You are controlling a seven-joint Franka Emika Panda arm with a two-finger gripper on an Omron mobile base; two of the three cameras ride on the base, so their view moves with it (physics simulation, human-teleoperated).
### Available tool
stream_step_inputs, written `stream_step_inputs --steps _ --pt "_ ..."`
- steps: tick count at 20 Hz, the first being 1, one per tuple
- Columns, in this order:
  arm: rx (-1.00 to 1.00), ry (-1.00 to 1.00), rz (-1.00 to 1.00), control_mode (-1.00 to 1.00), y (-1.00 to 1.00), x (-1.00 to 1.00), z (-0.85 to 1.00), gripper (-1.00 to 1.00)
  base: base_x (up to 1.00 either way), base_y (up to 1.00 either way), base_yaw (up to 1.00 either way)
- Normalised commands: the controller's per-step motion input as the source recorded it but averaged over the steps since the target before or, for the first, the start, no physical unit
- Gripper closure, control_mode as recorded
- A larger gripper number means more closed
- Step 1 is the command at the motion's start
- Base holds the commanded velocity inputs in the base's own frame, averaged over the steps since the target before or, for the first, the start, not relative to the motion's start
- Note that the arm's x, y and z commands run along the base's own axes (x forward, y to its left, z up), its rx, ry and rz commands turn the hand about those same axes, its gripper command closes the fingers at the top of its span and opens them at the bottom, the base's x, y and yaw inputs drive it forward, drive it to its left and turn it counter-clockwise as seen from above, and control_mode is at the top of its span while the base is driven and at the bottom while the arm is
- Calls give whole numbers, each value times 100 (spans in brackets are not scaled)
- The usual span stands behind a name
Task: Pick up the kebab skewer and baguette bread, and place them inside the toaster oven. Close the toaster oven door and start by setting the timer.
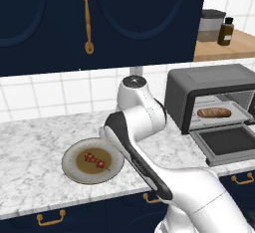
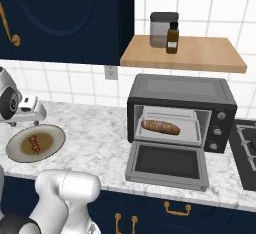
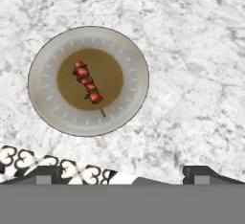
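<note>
Pincer [image 3: 122, 173] spread wide and empty, two dark fingertips [image 3: 45, 173] well apart at the lower edge of the hand view, poised above the white-and-grey marbled bench [image 3: 201, 65] and touching nothing.

Directly ahead of the tips: round grey plate with a brownish centre [image 3: 45, 98], lying flat on the bench. On its centre, the kebab skewer [image 3: 88, 83], a thin stick strung with red and dark chunks, lying askew with its bare point toward the plate's near rim. Not yet grasped.

Further right along the bench: dark grey boxy toaster oven [image 2: 180, 90], its drop-down glass-panelled door [image 2: 167, 163] lowered flat. Golden-brown scored baguette bread [image 2: 160, 126] already resting on the tray inside. Timer knobs on the right panel, too small to read.

Judged stage: bread placed, skewer pickup pending.

Risks noted:
- Skewer slim and lying low in the plate's dish; jaws closing off-axis likely to roll or pivot it rather than seize it.
- Descent too deep likely to strike the plate and shove it.
- Grip on the bare stick end likely to let the loaded end droop in transit.
- Lowered door lying over the bench top; low carry path likely to clip it.
</note>
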Motion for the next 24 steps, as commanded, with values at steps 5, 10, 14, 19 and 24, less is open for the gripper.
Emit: stream_step_inputs --steps 5,10,14,19,24 --pt "-12 3 5 -100 43 2 -29 -100 0 0 0" --pt "0 13 7 -100 -1 9 -6 -100 0 0 0" --pt "-3 11 1 -100 27 18 -27 -100 0 0 0" --pt "-5 1 2 -100 26 40 -64 -100 0 0 0" --pt "-2 0 5 -100 8 54 -47 -100 0 0 0"
